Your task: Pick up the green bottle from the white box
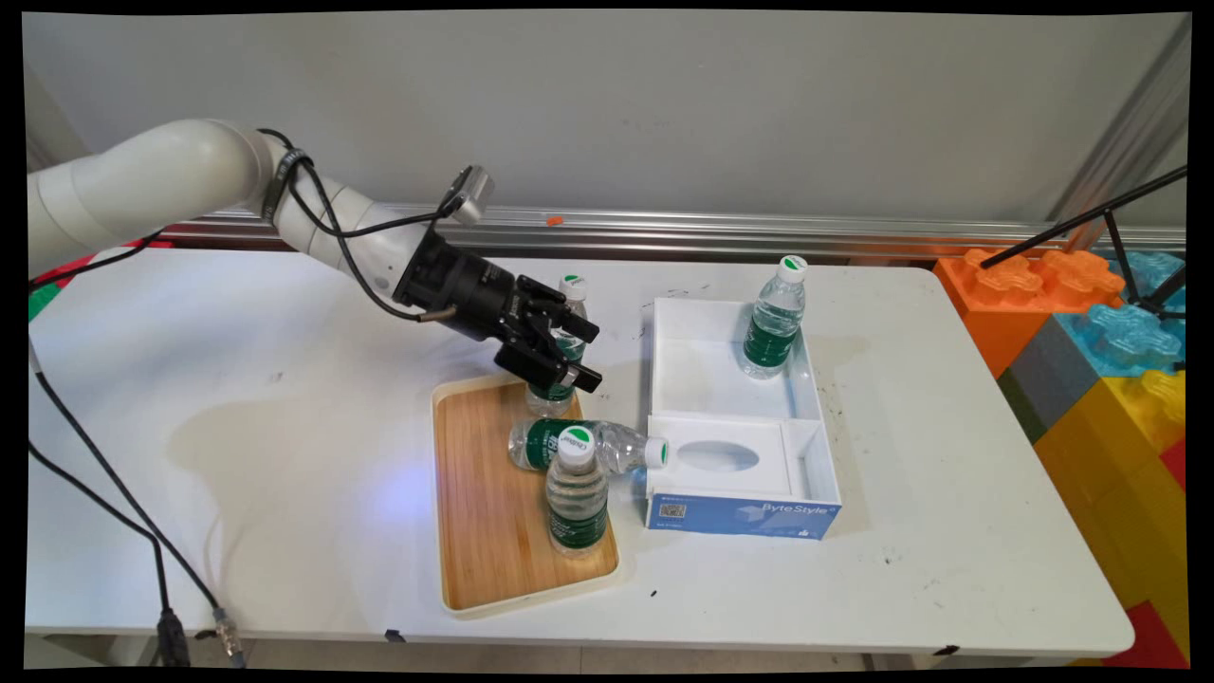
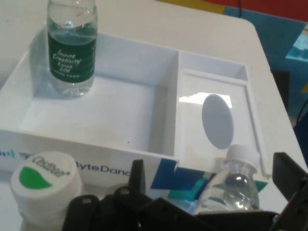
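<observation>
Your gripper (image 1: 560, 353) is open, its two black fingers (image 1: 580, 328) both to one side of an upright water bottle (image 1: 566, 327) at the far end of the wooden tray (image 1: 493, 512). You cannot tell if the fingers touch the bottle. Just in front of it a second bottle (image 1: 588, 446) lies on its side across the tray, its cap against the white box (image 1: 735, 417). A third bottle (image 1: 575, 493) stands on the tray, right in front of the lying one. The white box sits just right of the tray. A fourth bottle (image 2: 71, 48) stands inside its big part. The smaller part has a lid with an oval hole (image 2: 217, 120). Coloured blocks (image 1: 1091, 323) sit off the table's right end.
</observation>
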